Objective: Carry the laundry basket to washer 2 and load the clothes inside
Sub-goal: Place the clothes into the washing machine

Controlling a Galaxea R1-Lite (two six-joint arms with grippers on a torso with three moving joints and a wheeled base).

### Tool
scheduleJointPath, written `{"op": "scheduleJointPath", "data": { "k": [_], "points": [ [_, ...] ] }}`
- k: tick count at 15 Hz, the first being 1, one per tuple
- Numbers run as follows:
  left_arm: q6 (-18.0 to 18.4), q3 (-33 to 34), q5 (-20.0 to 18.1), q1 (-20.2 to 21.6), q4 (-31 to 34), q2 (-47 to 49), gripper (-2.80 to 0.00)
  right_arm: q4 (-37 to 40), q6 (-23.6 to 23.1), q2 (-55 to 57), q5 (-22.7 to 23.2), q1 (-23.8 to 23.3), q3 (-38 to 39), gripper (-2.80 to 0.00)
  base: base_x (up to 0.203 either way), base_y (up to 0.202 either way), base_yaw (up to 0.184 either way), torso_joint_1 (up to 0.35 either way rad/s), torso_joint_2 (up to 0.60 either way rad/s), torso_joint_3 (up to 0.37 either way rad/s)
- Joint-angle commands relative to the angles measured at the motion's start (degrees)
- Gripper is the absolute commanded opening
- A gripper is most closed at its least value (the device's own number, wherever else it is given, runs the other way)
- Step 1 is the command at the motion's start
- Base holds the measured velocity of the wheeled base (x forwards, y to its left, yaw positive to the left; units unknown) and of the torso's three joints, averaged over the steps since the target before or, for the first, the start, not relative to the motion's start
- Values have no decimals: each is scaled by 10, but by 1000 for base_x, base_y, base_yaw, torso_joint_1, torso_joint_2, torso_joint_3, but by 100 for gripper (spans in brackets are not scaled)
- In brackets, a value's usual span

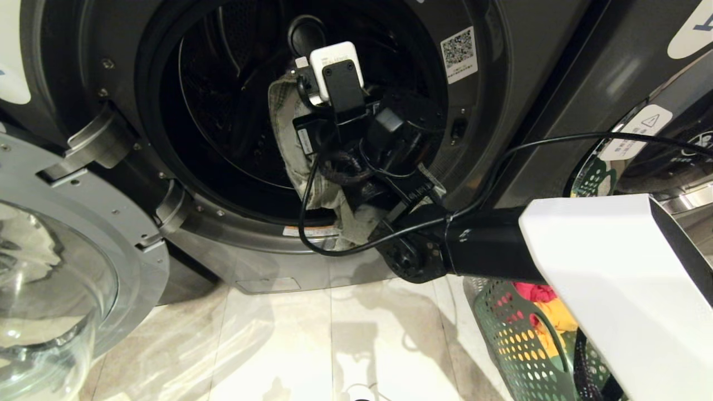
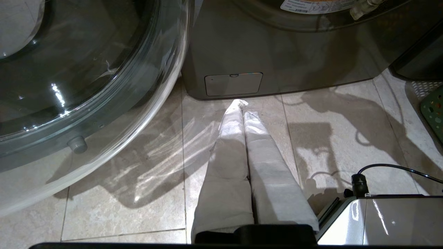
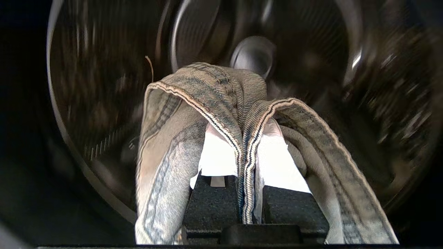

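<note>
The dark grey washer (image 1: 501,111) stands open in front of me; no numeral shows on it. My right arm (image 1: 484,245) reaches into the drum (image 1: 223,111). The right gripper (image 3: 246,138) is shut on a fold of a faded denim garment (image 3: 214,90), which drapes over both white-wrapped fingers (image 3: 214,152) and hangs at the drum mouth (image 1: 287,150). The dark green laundry basket (image 1: 518,340) sits on the floor at the lower right with red and yellow clothes (image 1: 548,312) in it. My left gripper (image 2: 242,109) is shut and empty, low over the floor tiles.
The washer's glass door (image 1: 55,250) is swung open to the left and fills that side (image 2: 69,69). A second grey washer (image 1: 668,150) stands to the right. A black cable (image 1: 557,139) runs along my right arm. Pale floor tiles (image 1: 334,345) lie between door and basket.
</note>
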Motion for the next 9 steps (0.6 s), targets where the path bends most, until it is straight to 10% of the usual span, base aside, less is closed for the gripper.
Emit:
{"op": "scheduleJointPath", "data": {
  "k": [1,9],
  "points": [
    [0,0,0,0,0,1,-280,-54,-20,7,1,4,0,-280,0,0,0,0,0,0],
    [0,0,0,0,0,1,-280,-76,-36,-17,3,21,0,-280,0,0,0,0,0,0]
  ]
}}
